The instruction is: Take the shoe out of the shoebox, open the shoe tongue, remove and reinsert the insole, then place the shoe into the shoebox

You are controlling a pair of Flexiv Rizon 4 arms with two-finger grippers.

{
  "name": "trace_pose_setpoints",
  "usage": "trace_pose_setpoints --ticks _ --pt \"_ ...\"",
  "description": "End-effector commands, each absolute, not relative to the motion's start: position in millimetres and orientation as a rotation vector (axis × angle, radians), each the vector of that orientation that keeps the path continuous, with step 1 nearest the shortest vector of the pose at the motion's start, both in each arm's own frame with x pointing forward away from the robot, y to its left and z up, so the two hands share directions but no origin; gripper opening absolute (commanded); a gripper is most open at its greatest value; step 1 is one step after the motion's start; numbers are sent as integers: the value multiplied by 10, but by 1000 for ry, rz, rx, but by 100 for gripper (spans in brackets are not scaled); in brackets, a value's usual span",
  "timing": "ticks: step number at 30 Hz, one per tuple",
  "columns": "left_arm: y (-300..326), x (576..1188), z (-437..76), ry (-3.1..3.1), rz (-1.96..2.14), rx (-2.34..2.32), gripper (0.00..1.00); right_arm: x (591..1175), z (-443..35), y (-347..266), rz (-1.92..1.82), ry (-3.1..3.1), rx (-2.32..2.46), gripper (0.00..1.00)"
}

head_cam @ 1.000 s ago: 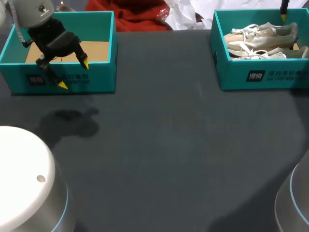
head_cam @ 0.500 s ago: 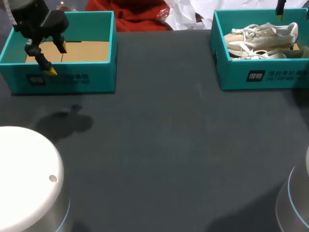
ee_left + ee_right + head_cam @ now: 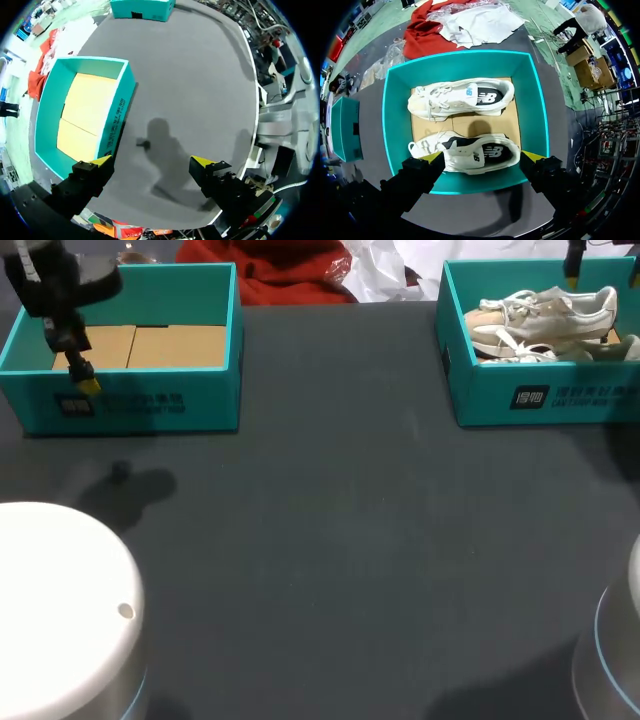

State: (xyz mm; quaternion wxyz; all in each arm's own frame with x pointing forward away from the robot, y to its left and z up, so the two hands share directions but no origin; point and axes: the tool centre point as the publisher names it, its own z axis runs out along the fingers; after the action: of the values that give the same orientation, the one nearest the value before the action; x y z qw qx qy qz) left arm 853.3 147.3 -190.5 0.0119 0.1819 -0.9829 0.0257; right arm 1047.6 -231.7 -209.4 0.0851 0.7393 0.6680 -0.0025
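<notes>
In the teal shoebox at the table's right, two pale shoes lie side by side, long axes along the box's length, toes toward the table's middle. The right gripper hangs above them, pointing down with fingers spread; the left gripper, likewise spread, hovers beside the empty box

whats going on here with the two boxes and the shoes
Nothing is held yet. The right gripper hangs open above the teal cardboard shoebox, right over the nearer of two white lace-up sneakers lying inside. The left gripper hangs open by the empty teal box with a brown cardboard floor. No shoe is out yet.
</notes>
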Motion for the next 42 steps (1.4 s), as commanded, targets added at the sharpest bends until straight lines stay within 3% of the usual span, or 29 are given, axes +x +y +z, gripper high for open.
trace_pose_setpoints --ticks 1,11,27,42 --pt "1426 8548 -1878 -2957 -85 946 100 10398 -2069 -2301 11 1980 2191 100" --pt "1426 8548 -1878 -2957 -85 946 100 10398 -2069 -2301 11 1980 2191 100" --pt "1875 8934 -2071 -2240 -166 1827 100 10098 -2111 -2155 -27 1965 2227 100" --pt "2088 8971 -2187 -2075 -208 2089 100 9911 -2167 -2035 -16 2025 2224 100"
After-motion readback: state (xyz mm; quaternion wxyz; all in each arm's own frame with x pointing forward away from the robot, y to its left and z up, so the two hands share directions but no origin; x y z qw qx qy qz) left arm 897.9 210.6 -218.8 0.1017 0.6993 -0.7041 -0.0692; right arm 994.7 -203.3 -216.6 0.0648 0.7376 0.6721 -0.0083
